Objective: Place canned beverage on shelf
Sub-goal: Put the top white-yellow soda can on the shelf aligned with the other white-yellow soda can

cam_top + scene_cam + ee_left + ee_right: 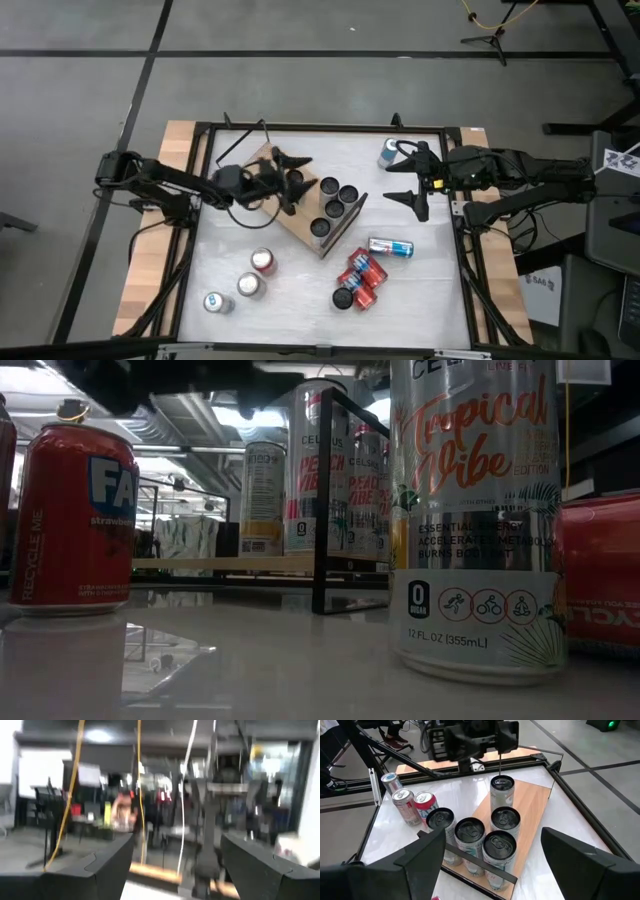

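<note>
Left gripper [285, 180] is seen in the high view above the wooden shelf [290, 222], its fingers spread apart with nothing held between them; in its own wrist view the two dark fingers [107, 867] stand well apart and only the blurred room shows beyond them. On the shelf, four dark-topped cans are set: one [296, 180] just beside the left gripper, two [338, 191] side by side toward the back, and one [334, 208] in front of those, with a fifth [320, 228] at the shelf's near edge by the black wire frame. On the white tabletop [300, 300] in front of the shelf, toward the left, a red-topped can [262, 261] and two silver-topped cans [249, 285] [213, 302] stand upright. Further right, a cluster of red cans [358, 278] is grouped, and a blue-and-red can [391, 247] lies on its side just behind it. Right gripper [415, 180] is held at the table's back right with its fingers parted and empty; a blue-topped can [388, 153] stands just beside it, and whether it is touched cannot be told. In the right wrist view, the shelf [530, 815] and its cans [502, 790] are seen between the parted fingers [425, 855].
</note>
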`<state>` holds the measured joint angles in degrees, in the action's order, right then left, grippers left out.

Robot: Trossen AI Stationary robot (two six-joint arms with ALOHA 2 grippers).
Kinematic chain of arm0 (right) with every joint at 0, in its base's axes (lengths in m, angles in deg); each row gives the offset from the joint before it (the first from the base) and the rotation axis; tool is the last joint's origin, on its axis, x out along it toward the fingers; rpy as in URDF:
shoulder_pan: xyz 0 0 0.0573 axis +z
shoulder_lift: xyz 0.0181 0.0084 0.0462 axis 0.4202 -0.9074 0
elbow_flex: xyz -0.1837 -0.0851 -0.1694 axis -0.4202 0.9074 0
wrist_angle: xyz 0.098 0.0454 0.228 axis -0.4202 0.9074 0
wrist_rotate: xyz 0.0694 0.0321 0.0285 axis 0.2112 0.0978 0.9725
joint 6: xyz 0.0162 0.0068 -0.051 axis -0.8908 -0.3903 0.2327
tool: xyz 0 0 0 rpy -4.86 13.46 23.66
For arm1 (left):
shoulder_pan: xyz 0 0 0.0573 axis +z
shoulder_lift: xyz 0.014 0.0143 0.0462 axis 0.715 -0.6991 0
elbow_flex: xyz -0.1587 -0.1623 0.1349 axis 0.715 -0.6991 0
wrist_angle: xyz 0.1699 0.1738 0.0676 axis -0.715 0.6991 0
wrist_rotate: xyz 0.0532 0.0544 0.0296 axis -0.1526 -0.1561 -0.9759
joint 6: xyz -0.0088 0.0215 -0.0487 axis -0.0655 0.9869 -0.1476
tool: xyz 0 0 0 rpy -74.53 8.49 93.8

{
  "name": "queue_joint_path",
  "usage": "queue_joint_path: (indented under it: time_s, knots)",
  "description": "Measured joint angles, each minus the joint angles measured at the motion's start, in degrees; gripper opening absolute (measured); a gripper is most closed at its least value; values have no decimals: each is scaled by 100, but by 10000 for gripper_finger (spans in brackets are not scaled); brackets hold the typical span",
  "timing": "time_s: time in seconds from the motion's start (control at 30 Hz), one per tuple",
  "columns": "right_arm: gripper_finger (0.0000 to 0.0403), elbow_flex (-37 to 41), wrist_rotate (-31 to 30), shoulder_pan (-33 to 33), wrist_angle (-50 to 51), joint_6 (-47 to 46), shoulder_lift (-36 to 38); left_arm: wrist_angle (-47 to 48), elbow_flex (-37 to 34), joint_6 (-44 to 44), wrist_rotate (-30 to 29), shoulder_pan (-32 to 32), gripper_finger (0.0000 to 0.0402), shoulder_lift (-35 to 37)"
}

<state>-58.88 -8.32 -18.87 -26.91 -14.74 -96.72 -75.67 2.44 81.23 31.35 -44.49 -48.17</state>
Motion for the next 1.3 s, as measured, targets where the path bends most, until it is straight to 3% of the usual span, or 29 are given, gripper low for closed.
queue_joint_path:
  time_s: [0.37,0.73,1.03,1.3]
  knots:
    - [324,-2,2,0,9,0,-43,5452,2496,-3,63,-14,294,-11]
    - [324,-4,4,0,44,2,-200,9396,4311,-545,58,-9,294,-7]
    - [324,-2,2,0,-5,0,-366,11256,4739,-1502,56,-5,294,-5]
    - [324,-2,-259,0,-8,-2,-426,11570,4544,-1988,-21,-5,294,-24]
